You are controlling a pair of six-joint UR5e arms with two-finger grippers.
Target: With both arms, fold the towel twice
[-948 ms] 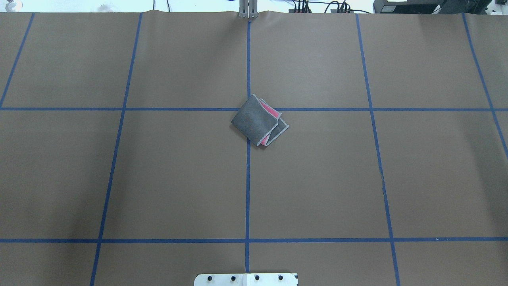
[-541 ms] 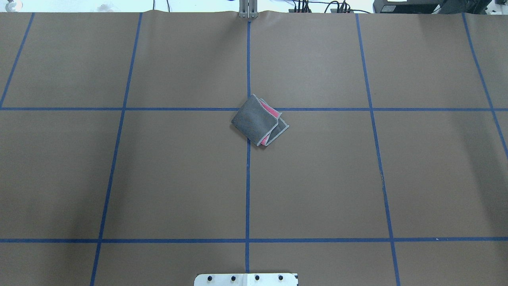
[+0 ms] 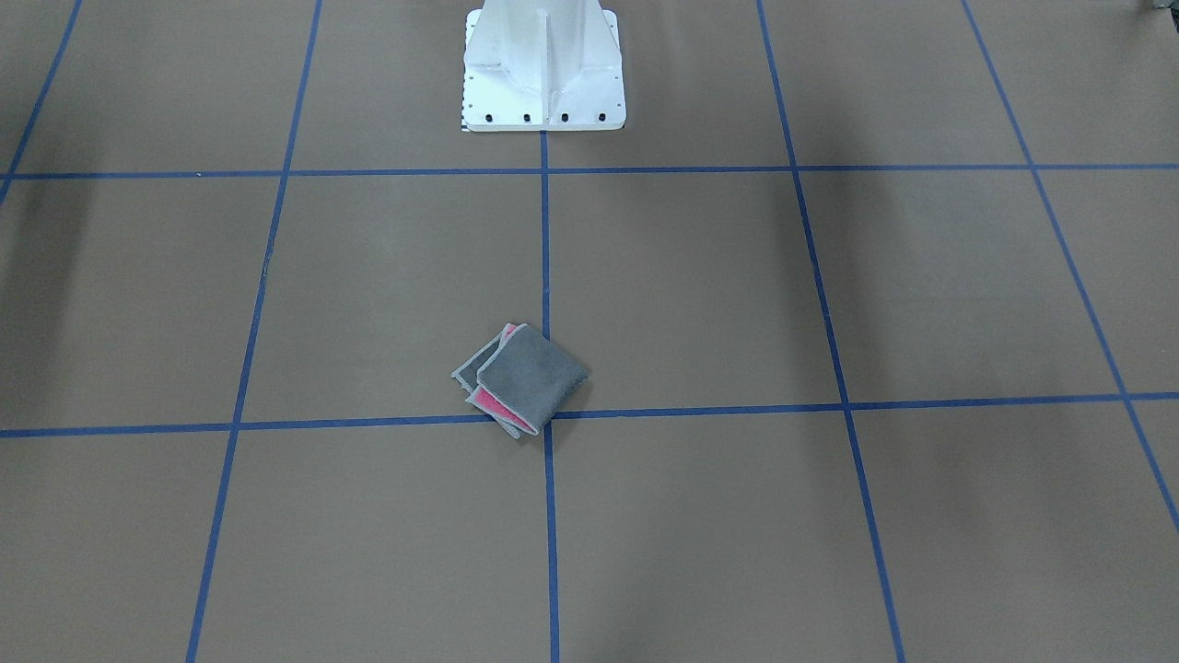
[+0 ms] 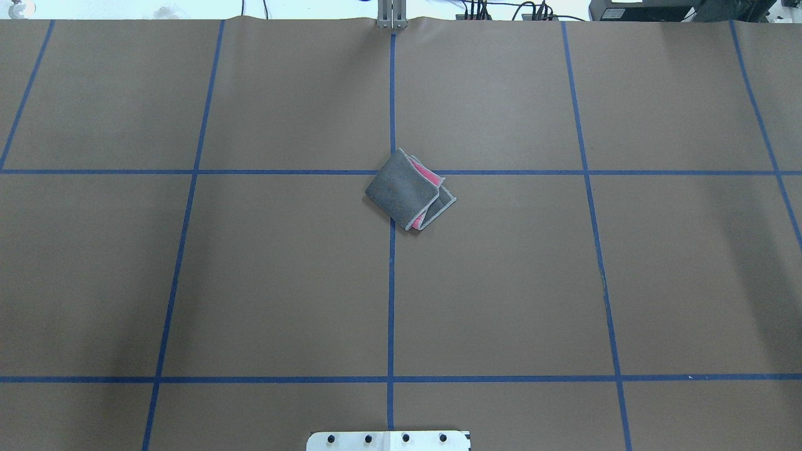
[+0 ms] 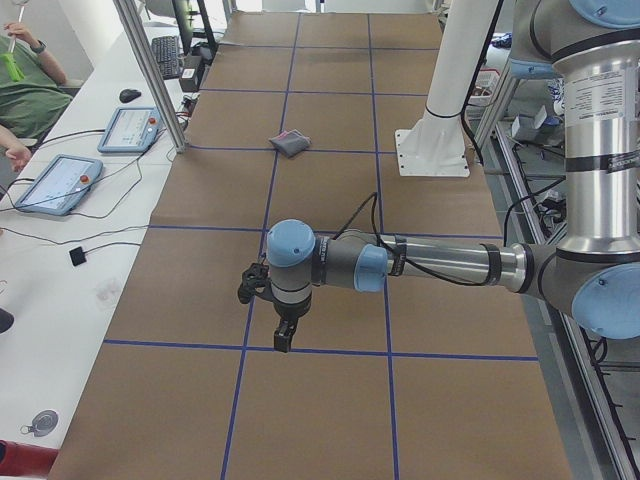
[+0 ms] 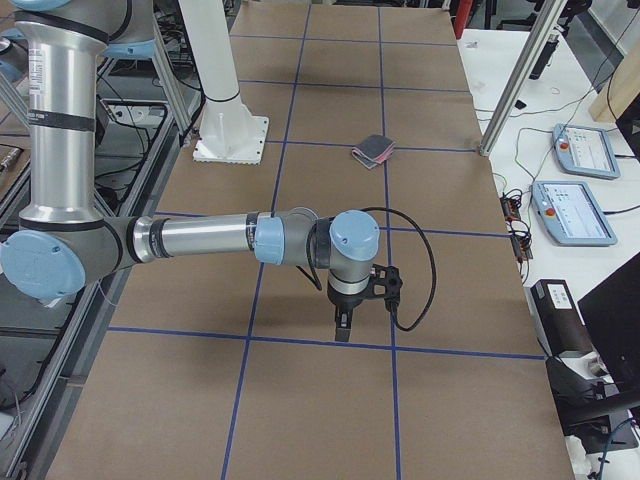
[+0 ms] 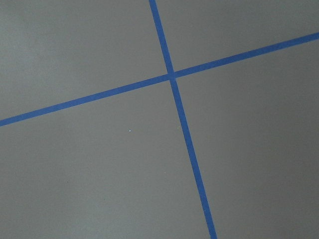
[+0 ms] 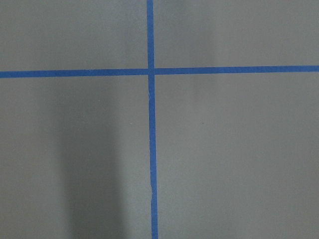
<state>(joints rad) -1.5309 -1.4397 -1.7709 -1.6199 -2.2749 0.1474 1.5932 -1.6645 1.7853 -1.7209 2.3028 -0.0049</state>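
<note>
The towel (image 4: pixel 408 190) lies folded into a small square at the table's middle, grey face up, with pink and a light grey edge showing at its right side. It also shows in the front-facing view (image 3: pixel 522 378) and in both side views (image 5: pixel 289 143) (image 6: pixel 374 150). My left gripper (image 5: pixel 283 338) points down over a blue tape line, far from the towel. My right gripper (image 6: pixel 342 325) points down at the other end, also far from it. Both show only in side views, so I cannot tell whether they are open or shut. The wrist views show only brown paper and tape.
The white pedestal base (image 3: pixel 543 74) stands at the robot's edge of the table (image 4: pixel 250 282). Side tables hold tablets (image 5: pixel 55 183) (image 6: pixel 575 212) and cables. A metal post (image 5: pixel 150 75) stands at the table's far edge. An operator (image 5: pixel 20 70) sits beyond it.
</note>
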